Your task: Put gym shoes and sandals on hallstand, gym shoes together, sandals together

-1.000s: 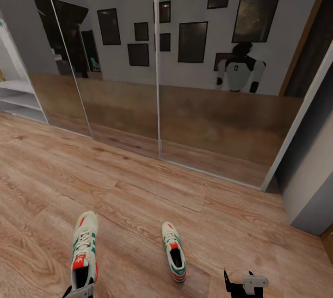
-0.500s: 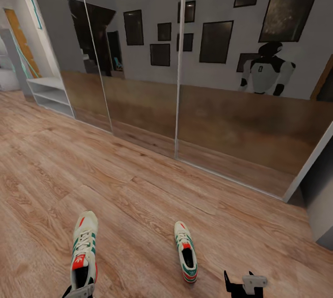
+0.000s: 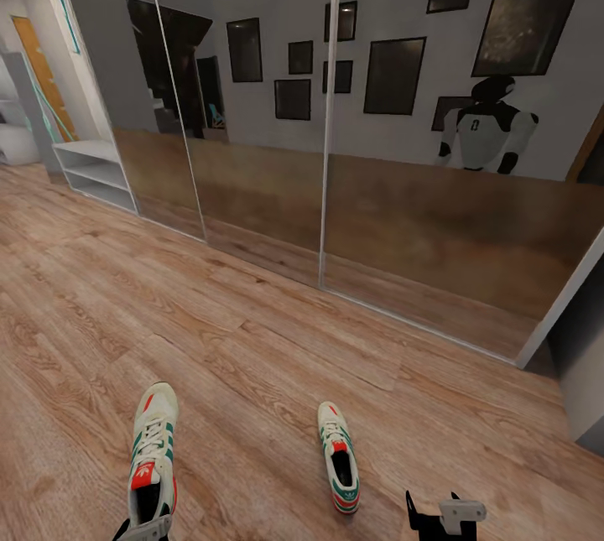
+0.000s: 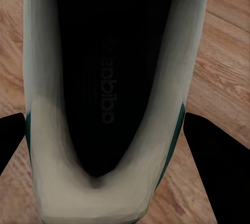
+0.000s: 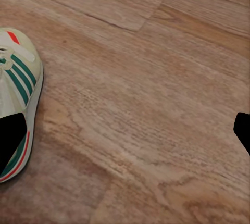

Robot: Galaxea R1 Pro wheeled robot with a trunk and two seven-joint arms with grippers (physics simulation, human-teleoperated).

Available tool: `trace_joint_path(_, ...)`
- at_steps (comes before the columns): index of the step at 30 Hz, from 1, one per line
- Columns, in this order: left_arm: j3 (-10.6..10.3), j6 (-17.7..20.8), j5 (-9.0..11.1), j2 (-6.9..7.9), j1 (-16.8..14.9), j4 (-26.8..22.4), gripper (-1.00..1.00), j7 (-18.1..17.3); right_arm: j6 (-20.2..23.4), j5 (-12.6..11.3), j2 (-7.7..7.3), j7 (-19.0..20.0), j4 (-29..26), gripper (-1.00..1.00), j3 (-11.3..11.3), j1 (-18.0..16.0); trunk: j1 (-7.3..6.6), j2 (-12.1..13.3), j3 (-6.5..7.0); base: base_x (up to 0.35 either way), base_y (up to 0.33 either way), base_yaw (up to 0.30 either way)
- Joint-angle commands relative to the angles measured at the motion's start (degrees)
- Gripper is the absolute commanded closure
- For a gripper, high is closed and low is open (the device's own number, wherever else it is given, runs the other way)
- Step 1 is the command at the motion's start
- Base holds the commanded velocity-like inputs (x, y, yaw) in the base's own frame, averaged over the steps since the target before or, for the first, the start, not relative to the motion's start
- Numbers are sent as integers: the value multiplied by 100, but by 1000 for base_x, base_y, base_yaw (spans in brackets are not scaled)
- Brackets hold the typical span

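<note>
Two white lace-up gym shoes with teal-green side stripes and red-orange tongue patches are seen, the left one held up in the left gripper, the right one on the warm brown wood-plank corridor floor (image 3: 277,331), well apart, toes pointed roughly toward the mirrored wall. The left gym shoe (image 3: 153,464) is seen at the lower edge of the head view, its dark inside seen from above in the left wrist view (image 4: 109,94). The right gym shoe (image 3: 338,467) is laid flat on its sole, its side shown in the right wrist view (image 5: 15,104).

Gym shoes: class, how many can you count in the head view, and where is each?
2. One gym shoe is held up at lower left, its heel in the left pincer. The other gym shoe lies apart, centre-right. More may lie outside view.
</note>
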Motion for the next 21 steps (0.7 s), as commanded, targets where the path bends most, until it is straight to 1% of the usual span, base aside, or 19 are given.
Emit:
trace_joint_path(1, 0, -15, 22, 0, -2, 3, 100, -18, -17, 60, 1, -12, 5, -100, -42, -4, -1, -2, -5, 0, 0, 0)
trace_joint_path(9, 0, -15, 22, 0, -2, 3, 100, -18, -17, 59, 2, -12, 5, -100, -42, -4, -1, -2, -5, 0, 0, 18)
trace_joint_path(13, 0, -15, 22, 0, -2, 3, 100, -18, -17, 55, 7, -12, 5, -100, -42, -4, -1, -2, -5, 0, 0, 189)
trace_joint_path(21, 0, -15, 22, 0, -2, 3, 100, -18, -17, 58, 11, -12, 5, -100, -42, -4, -1, -2, -5, 0, 0, 261)
